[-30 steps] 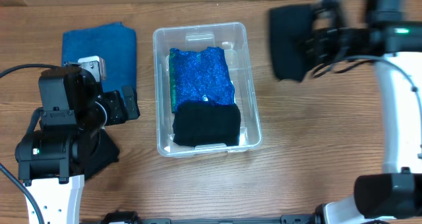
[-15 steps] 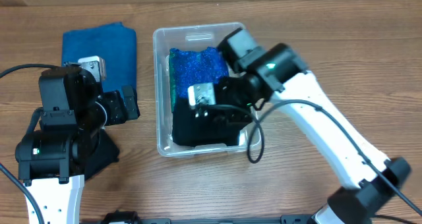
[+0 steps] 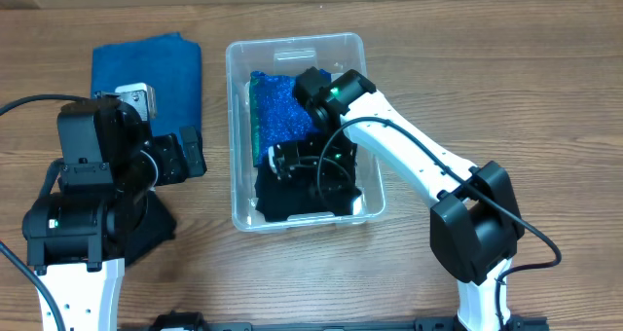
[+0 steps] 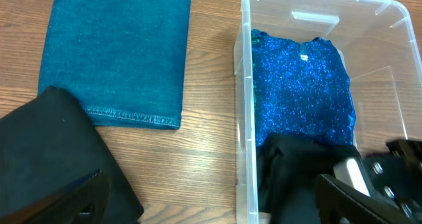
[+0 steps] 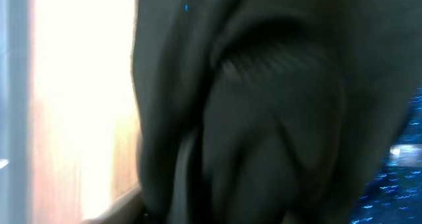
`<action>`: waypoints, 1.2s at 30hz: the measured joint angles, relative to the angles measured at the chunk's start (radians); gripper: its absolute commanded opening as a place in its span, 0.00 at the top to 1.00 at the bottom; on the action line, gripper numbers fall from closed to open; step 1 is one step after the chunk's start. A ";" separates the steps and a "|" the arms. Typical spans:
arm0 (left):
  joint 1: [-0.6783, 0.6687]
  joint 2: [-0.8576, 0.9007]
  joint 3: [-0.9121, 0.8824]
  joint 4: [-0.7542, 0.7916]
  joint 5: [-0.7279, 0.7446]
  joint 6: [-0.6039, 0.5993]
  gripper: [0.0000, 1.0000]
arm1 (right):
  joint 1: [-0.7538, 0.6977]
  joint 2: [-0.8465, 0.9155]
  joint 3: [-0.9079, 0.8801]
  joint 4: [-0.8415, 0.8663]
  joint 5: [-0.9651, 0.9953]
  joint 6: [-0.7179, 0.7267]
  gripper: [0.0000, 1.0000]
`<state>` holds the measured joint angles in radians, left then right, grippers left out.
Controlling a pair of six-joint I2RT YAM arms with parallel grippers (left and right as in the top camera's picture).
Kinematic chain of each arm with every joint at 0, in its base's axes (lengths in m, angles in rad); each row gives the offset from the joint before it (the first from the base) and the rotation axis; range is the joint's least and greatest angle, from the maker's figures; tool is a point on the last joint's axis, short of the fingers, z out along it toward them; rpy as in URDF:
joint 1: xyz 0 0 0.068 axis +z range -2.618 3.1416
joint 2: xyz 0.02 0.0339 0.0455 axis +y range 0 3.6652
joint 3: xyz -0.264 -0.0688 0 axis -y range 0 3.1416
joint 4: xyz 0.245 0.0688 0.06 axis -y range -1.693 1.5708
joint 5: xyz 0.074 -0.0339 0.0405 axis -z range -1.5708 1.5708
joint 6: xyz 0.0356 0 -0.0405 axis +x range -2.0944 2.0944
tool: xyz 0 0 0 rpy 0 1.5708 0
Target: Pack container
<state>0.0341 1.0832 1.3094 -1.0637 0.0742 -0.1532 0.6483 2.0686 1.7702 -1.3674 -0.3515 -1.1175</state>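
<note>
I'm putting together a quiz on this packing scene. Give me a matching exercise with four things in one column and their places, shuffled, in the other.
Things
1. folded blue towel
2. glittery blue fabric
3. black fabric
4. right gripper

Places
A. in the container, at the end nearest the robot
B. inside the container, over the black fabric
C. on the table, left of the container
D. in the container's far half

Pairs: 1-C, 2-D, 3-A, 4-B
</note>
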 measured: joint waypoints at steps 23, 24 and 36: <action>0.009 0.000 0.000 -0.046 -0.064 -0.001 0.00 | -0.468 -0.473 0.241 0.030 0.433 0.999 0.00; 0.022 0.000 0.000 -0.051 -0.069 -0.002 0.00 | -0.509 -0.465 0.240 0.023 0.425 1.035 0.00; 0.642 0.132 -0.030 -0.098 0.021 -0.074 0.00 | -0.897 -0.422 0.219 -0.027 0.297 1.231 0.00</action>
<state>0.6762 1.2148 1.2793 -1.1618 0.0948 -0.2268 -0.2485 1.6466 1.9896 -1.3941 -0.0544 0.1139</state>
